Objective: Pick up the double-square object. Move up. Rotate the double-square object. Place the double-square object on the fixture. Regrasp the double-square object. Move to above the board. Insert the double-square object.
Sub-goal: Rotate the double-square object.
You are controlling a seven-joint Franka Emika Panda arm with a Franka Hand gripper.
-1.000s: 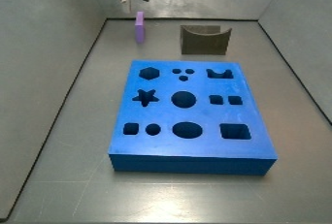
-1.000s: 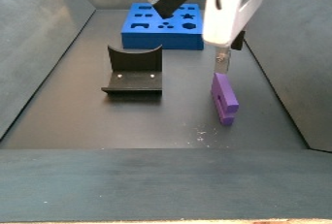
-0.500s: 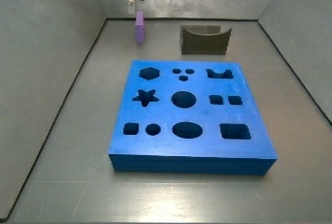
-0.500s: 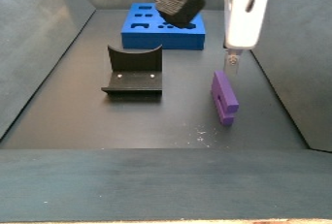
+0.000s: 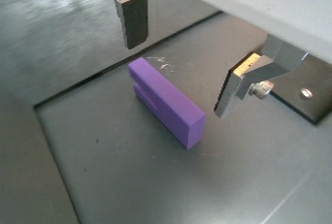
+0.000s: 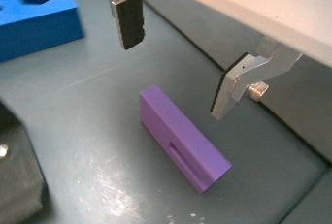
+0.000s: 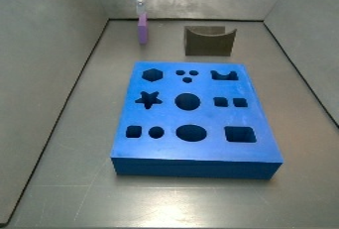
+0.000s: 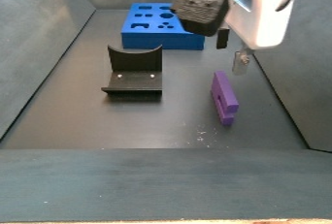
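Wrist views | pincer (image 5: 180,61) wide open, empty, above double-square object (image 5: 166,102) | obj on its narrow long edge on floor

The gripper (image 5: 182,58) hangs above the floor with its jaws spread wide and nothing between them; both wrist views show the gap clear. Its two fingers (image 6: 127,20) are flat silver plates with dark pads, pointing downward. In a side view the gripper (image 8: 231,51) sits below the bulky white wrist.
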